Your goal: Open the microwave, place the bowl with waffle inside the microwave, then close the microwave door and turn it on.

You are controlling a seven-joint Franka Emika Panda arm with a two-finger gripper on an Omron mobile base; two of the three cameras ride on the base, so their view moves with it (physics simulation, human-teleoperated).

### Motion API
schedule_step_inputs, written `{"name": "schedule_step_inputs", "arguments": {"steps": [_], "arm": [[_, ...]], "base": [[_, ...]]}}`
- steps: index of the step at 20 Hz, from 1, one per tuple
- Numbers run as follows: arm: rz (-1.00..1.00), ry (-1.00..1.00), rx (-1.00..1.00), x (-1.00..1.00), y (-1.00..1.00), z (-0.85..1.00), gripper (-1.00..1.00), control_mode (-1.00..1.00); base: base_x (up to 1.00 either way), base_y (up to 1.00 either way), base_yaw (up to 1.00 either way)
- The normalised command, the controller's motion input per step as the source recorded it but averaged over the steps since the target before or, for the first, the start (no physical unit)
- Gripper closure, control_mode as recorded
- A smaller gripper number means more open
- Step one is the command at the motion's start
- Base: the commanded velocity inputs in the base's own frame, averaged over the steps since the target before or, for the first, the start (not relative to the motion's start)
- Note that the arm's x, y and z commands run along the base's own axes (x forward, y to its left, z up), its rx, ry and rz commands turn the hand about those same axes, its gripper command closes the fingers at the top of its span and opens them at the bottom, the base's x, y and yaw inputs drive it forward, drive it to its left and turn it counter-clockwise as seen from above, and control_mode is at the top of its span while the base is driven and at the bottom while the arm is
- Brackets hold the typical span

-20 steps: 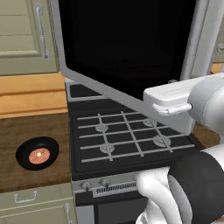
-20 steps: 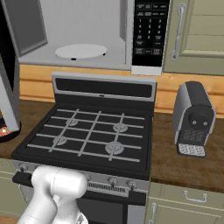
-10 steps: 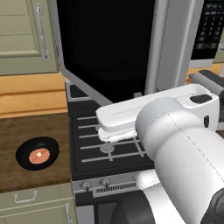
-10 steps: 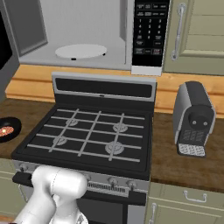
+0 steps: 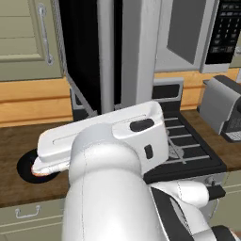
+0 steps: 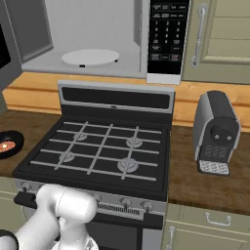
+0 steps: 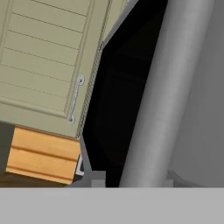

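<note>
Hand view: tool near microwave door [image 7: 175, 87].

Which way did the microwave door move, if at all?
Yes: the microwave door swung further open, leftward off the fixed stove in the right base view, uncovering the bowl.

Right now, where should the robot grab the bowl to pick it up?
Probably by the rim of the bowl, coming straight down from above. It sits flat and shallow on the counter left of the stove, and the waffle fills the middle, so one finger inside the rim and one outside looks best.
</note>
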Motion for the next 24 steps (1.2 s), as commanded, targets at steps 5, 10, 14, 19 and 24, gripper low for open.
{"name": "schedule_step_inputs", "arguments": {"steps": [5, 10, 14, 19, 24], "arm": [[0.0, 0.0, 0.0, 0.96, 1.0, -0.47, 1.0, -1.0], [0.0, 0.0, 0.0, 0.79, 1.0, -0.53, 1.0, -1.0], [0.0, 0.0, 0.0, 0.12, 0.67, -0.21, -1.0, -1.0], [0.0, 0.0, 0.0, -0.79, 0.0, 0.0, -1.0, -1.0], [0.0, -0.07, 0.0, -1.0, -0.14, 0.0, -1.0, -1.0]], "base": [[0.0, 0.0, 0.0], [0.0, 0.0, 0.0], [0.0, 0.0, 0.0], [0.0, 0.0, 0.0], [0.0, 0.0, 0.0]]}}
